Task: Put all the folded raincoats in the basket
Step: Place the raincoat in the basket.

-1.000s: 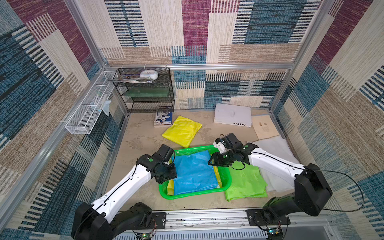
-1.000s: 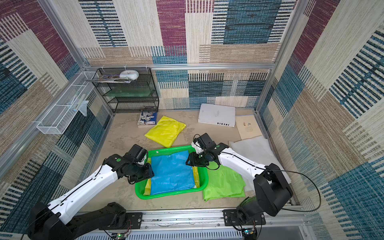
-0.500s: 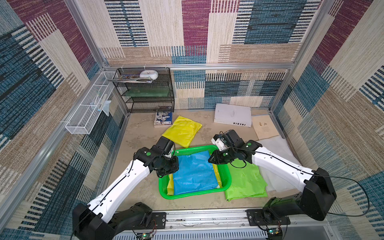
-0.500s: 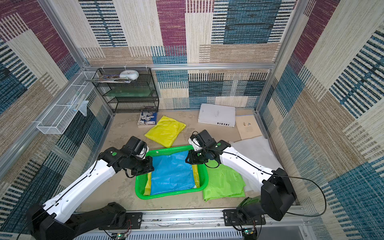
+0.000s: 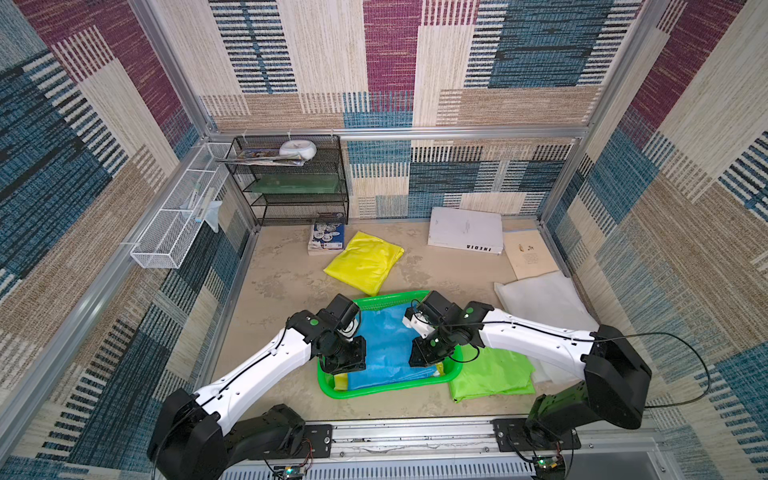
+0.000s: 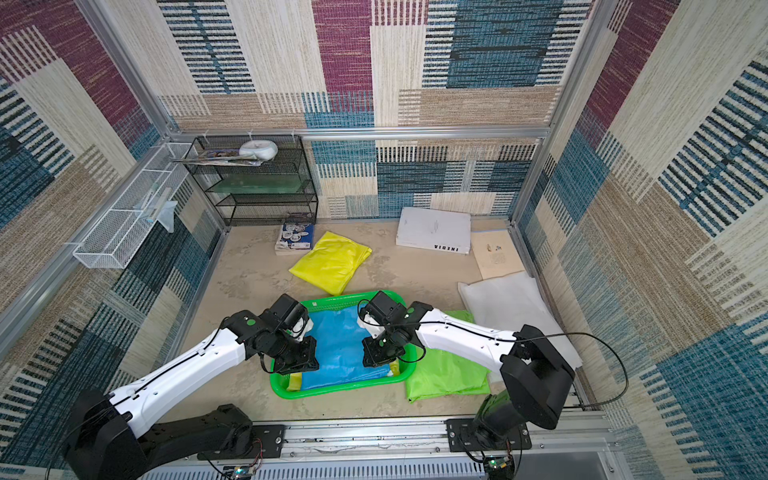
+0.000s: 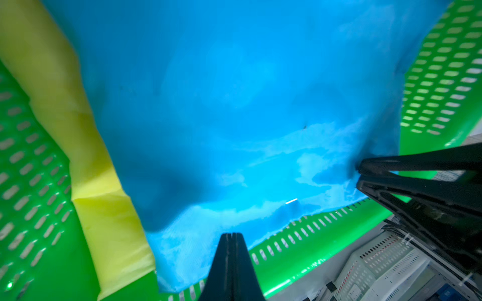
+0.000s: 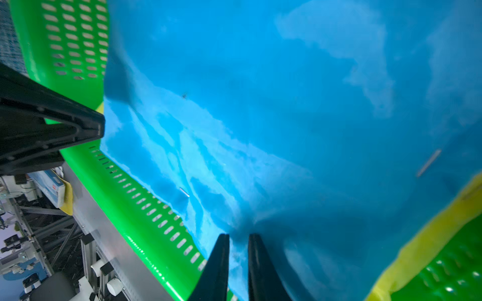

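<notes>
The green basket [image 5: 390, 392] [image 6: 332, 392] sits at the near middle of the table. A blue folded raincoat [image 5: 386, 345] [image 7: 234, 104] [image 8: 287, 104] lies in it on top of a yellow one [image 5: 340, 380] [image 7: 104, 221]. My left gripper [image 5: 343, 357] [image 7: 231, 234] is shut, with its tips on the blue raincoat's left edge. I cannot tell whether it pinches fabric. My right gripper [image 5: 428, 353] [image 8: 238, 235] is at the right edge, its jaws nearly together with the blue fabric lying below them.
A yellow raincoat [image 5: 365, 262] lies behind the basket, a lime green one [image 5: 490, 374] to its right, and a white one [image 5: 540, 299] beyond that. At the back are a black mesh rack [image 5: 291, 187], a booklet [image 5: 326, 237] and a white book [image 5: 465, 228]. A white wire tray [image 5: 178, 216] hangs on the left wall.
Both grippers have gone from about half open to closed on the left and nearly closed on the right. Both have moved toward the near side along the basket.
</notes>
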